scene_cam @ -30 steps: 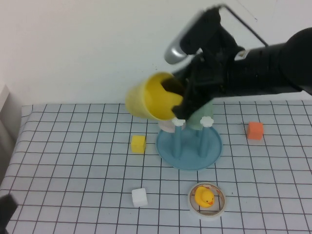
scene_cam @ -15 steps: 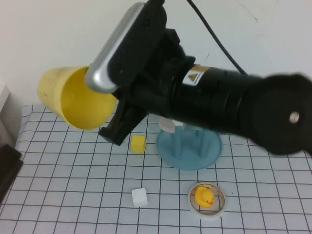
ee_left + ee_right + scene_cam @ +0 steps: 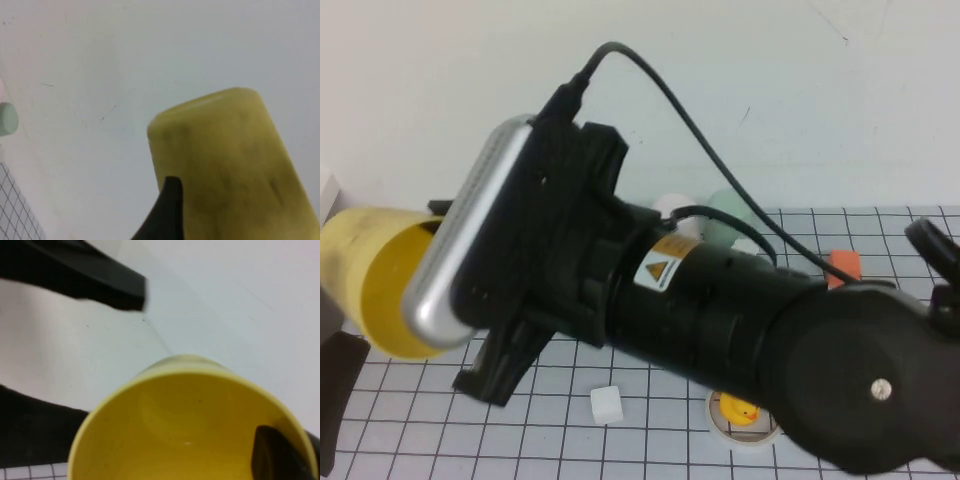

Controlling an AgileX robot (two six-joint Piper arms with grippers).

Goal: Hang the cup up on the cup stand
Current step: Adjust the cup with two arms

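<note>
left gripper (image 3: 334, 400) low at 8 o'clock edge, grip state can't tell; cup (image 3: 365, 275) in the air at 9 o'clock, tipped sideways; right gripper (image 3: 470, 345) clamped on its rim; white cube (image 3: 606, 405) on table at 6 o'clock

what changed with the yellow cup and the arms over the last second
The right claw, shut on the yellow cup, carried it higher and far toward the robot's left, close to the high camera. The left claw now shows beside the cup in its wrist view. The white cube, duck and orange cube stayed put.
</note>
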